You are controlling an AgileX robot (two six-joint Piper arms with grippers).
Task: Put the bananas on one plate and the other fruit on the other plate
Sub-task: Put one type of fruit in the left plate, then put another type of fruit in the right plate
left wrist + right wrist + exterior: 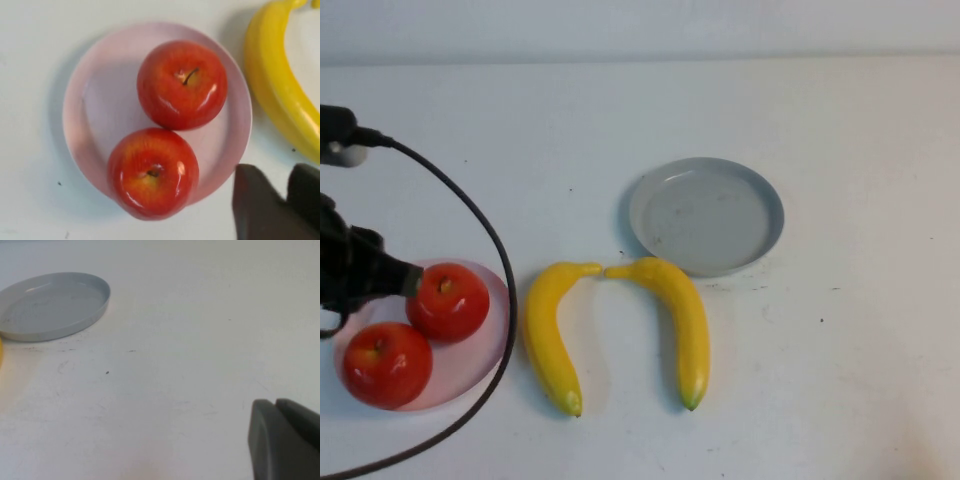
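Observation:
Two red apples sit side by side on the pale pink plate at the front left; the left wrist view shows both apples on that plate. Two yellow bananas lie on the table between the plates, stem ends nearly touching. The grey-blue plate is empty. My left gripper hovers at the pink plate's rim, partly open and empty. My right gripper is shut, empty, over bare table, out of the high view.
A black cable loops from the left arm past the pink plate to the front edge. The grey-blue plate also shows in the right wrist view. One banana lies just beside the pink plate. White table stretches to the right.

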